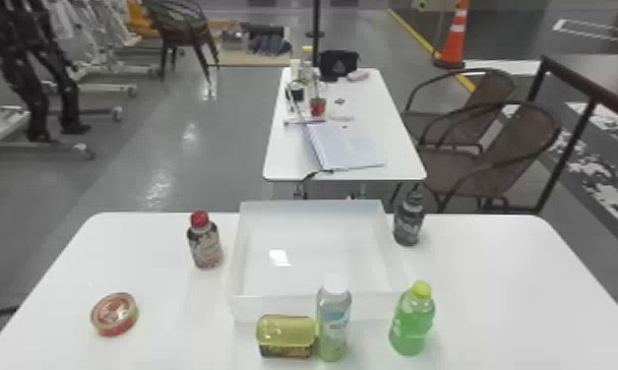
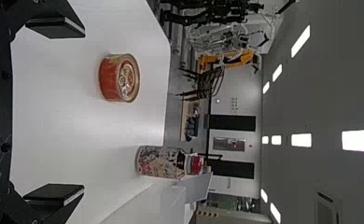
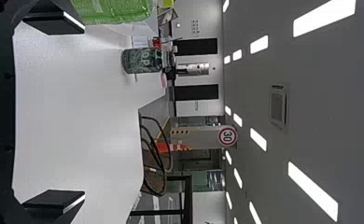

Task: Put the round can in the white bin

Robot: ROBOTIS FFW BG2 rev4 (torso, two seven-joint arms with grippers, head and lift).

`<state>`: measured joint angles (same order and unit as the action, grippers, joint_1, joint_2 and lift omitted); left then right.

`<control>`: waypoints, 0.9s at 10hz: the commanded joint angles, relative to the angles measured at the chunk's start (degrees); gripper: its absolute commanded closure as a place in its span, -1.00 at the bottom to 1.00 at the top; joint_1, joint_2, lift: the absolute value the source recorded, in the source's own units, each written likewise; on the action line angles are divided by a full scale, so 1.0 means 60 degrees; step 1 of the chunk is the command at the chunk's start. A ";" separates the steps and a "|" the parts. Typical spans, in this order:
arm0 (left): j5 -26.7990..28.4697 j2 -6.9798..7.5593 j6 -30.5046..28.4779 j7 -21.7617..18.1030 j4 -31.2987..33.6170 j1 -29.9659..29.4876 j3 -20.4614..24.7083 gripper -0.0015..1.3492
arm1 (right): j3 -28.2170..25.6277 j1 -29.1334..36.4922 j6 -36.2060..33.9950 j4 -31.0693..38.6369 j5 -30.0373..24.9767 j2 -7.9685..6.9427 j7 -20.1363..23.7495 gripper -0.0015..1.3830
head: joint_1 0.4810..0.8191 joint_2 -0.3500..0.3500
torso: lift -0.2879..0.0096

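While the round can (image 1: 114, 314) is resting flat on the table (image 1: 495, 275), to the left of the white bin (image 1: 244, 311) and well apart from it, I am seeing the left gripper (image 2: 84, 112) gaping with nothing between its fingers. The right gripper (image 3: 84, 112) is also standing wide and empty, one finger near the green bottle (image 1: 412, 320), so I am judging that a careless sideways move could topple it.

My main worry is concerning the grasp: if I am closing off-centre, one finger could shove the can toward the table's edge; if I am pinching too high, the smooth rim could slip free. During the carry, the red-capped bottle (image 1: 204, 241) is posing a hazard near the bin's left wall, since a low path could knock it or catch the can on the wall.
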<state>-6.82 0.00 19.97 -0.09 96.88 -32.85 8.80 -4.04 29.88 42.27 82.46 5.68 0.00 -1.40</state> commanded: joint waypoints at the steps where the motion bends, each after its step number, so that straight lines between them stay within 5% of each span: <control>1: -0.0284 -0.0025 0.0041 0.0322 -0.0077 -0.0091 -0.0133 -0.81 | 0.0000 0.0000 0.0000 -0.0002 0.0006 -0.0009 -0.0001 -0.92 | -0.60 0.00 | 0.26; 9: -0.0562 0.0088 -0.0955 0.1450 -0.0707 0.1169 0.0174 -0.81 | 0.0015 0.0015 0.0000 -0.0032 0.0050 -0.0009 -0.0001 -0.92 | -0.60 0.00 | 0.26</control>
<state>-10.12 0.29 14.67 8.61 93.19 -26.71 9.43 -4.00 29.97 42.27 82.29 5.97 0.00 -1.40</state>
